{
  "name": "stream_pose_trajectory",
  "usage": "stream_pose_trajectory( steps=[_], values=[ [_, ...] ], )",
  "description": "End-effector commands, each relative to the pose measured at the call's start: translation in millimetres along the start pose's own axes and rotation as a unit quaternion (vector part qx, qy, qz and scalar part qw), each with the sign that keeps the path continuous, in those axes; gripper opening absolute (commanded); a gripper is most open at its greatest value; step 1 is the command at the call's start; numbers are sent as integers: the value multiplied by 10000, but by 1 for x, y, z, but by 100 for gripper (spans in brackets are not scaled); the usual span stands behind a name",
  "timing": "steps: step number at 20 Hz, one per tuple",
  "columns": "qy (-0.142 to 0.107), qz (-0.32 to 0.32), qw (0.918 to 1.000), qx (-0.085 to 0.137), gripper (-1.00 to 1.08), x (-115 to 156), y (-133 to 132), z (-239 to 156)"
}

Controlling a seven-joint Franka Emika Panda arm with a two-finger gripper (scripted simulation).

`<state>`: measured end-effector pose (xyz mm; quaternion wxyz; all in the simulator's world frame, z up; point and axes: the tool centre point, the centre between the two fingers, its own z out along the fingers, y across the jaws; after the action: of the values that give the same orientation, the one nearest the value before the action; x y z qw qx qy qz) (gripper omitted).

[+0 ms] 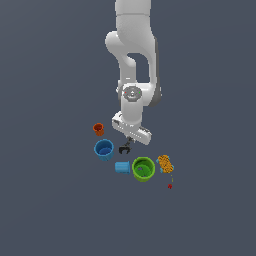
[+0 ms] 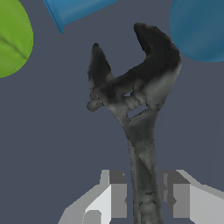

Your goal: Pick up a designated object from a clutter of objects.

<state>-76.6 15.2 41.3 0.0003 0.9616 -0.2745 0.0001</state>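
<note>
The designated object, a black wrench-like tool (image 2: 142, 109), lies with its forked head (image 1: 125, 148) pointing away from the wrist camera, in the gap among the cups. My gripper (image 2: 144, 197) (image 1: 131, 138) is low over it. The grey fingers (image 2: 118, 194) stand open on both sides of the thin handle, so the gripper is not yet shut on the tool. The tool is still on the floor. Around it lies the clutter of objects: a blue cup (image 1: 104, 149), a green cup (image 1: 143, 168) and a light-blue cylinder (image 1: 122, 167).
An orange cup (image 1: 98, 129) stands toward the exterior view's left. An orange-yellow bumpy lump (image 1: 165, 163) and a tiny red bit (image 1: 170, 186) lie toward its right. In the wrist view the green cup (image 2: 13, 39), cylinder (image 2: 74, 11) and blue cup (image 2: 199, 28) ring the tool's head.
</note>
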Motion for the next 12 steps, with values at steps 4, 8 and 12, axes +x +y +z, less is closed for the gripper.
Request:
stream_pose_trajectory(
  steps=[4,8,12],
  values=[
    [3,1,10000,2,-100,23,0,-34],
    [3,-1,10000,2,-100,44,1,-66],
    [3,-1,10000,2,-100,66,1,-99]
  ],
)
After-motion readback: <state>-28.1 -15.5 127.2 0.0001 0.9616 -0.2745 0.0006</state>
